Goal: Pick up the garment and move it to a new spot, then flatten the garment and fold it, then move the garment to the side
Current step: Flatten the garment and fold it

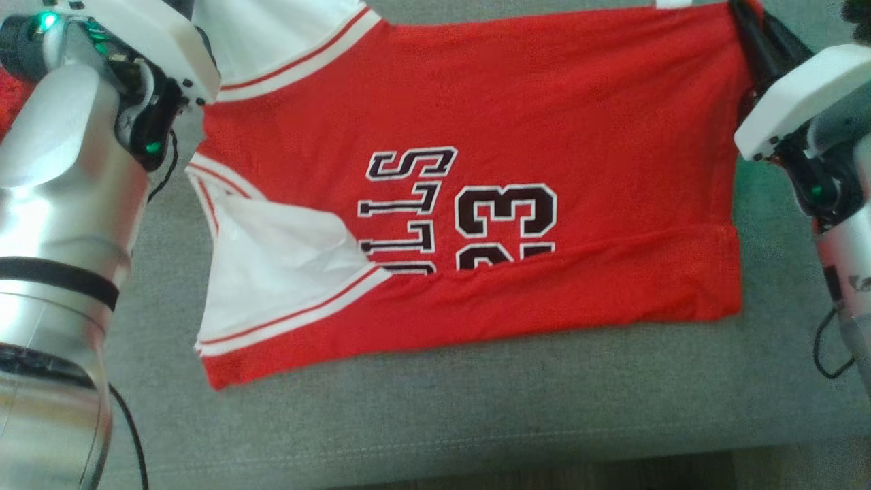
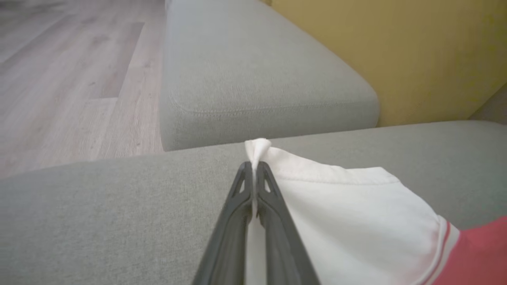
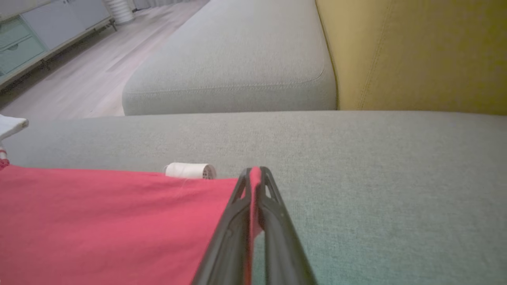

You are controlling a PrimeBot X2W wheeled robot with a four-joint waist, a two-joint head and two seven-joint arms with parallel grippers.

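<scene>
The grey sofa cushion [image 1: 435, 408] takes up most of the head view, with a broad bare band along its front edge at 6 o'clock and more free fabric at 3 o'clock. Beyond it, in the wrist views, a second grey cushion [image 2: 253, 71] lies against a yellow backrest [image 3: 416, 51], with open wood floor [image 2: 71, 79] beside it. The red jersey [image 1: 476, 122] lies sideways across the middle of the cushion. Its white-trimmed armholes point to 9 o'clock and its straight hem to 3 o'clock. The near long edge is folded up over the lower part of the lettering. The left claw [image 2: 253, 166] is pinched tight on a white shoulder tip at about 10 o'clock. The right claw [image 3: 255, 171] is clamped on the red hem corner at about 2 o'clock. A small white tab [image 3: 190, 170] peeks out at that hem edge.
</scene>
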